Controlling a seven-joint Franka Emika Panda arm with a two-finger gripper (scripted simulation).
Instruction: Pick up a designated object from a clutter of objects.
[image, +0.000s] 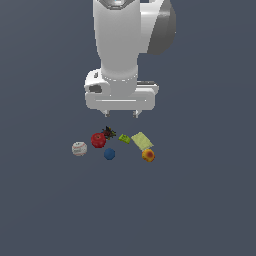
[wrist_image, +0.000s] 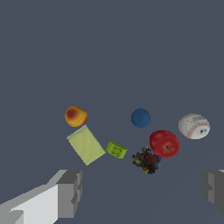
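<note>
The glossy red apple-like ball (image: 98, 140) lies on the grey floor; it also shows in the wrist view (wrist_image: 164, 143). The dark spiky item (image: 109, 132) touches it, seen too in the wrist view (wrist_image: 147, 160). Around lie the white baseball (image: 79, 148), blue faceted ball (image: 109, 154), green block (image: 124, 138), yellow-green flat piece (image: 142, 141) and orange fruit (image: 148, 155). My gripper (image: 120, 115) hangs open and empty above the clutter, its fingers (wrist_image: 70, 192) wide apart, clear of every item.
The grey floor (image: 200, 200) stretches flat on all sides of the small cluster. In the wrist view the baseball (wrist_image: 194, 126), blue ball (wrist_image: 140, 118), green block (wrist_image: 116, 150), flat piece (wrist_image: 86, 145) and orange fruit (wrist_image: 75, 116) lie spread apart.
</note>
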